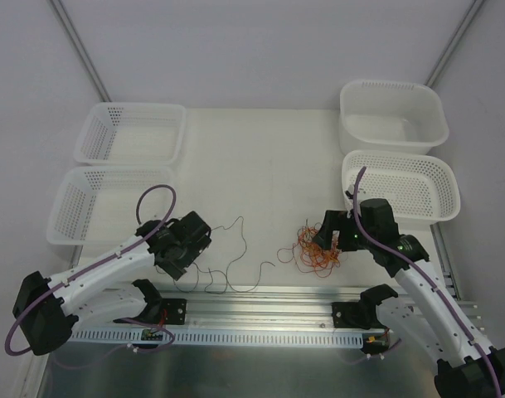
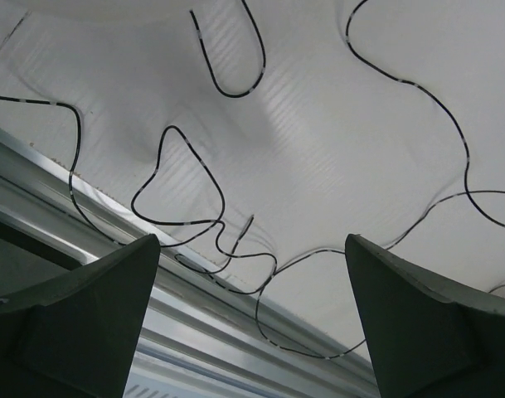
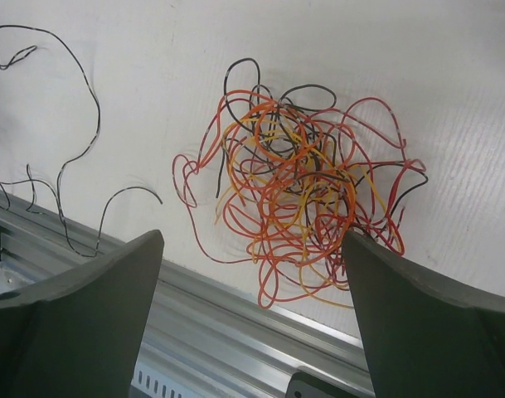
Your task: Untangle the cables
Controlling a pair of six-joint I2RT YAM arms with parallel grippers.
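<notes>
A tangle of thin orange, red, yellow and black cables [image 1: 312, 249] [image 3: 298, 195] lies on the white table right of centre, near the front rail. One long black cable [image 1: 243, 240] [image 2: 227, 96] lies apart from the tangle, spread in loose curls left of centre. My right gripper [image 1: 331, 240] [image 3: 252, 236] hangs open well above the tangle's far right side, and nothing sits between its fingers. My left gripper [image 1: 186, 253] [image 2: 252, 240] stands open over the near end of the black cable, where it curls onto the rail, and grips nothing.
Two white perforated baskets [image 1: 140, 106] [image 1: 111, 172] stand at the left of the table. A white tub [image 1: 391, 83] and another perforated basket [image 1: 397, 155] stand at the right. An aluminium rail [image 1: 260, 303] runs along the near edge.
</notes>
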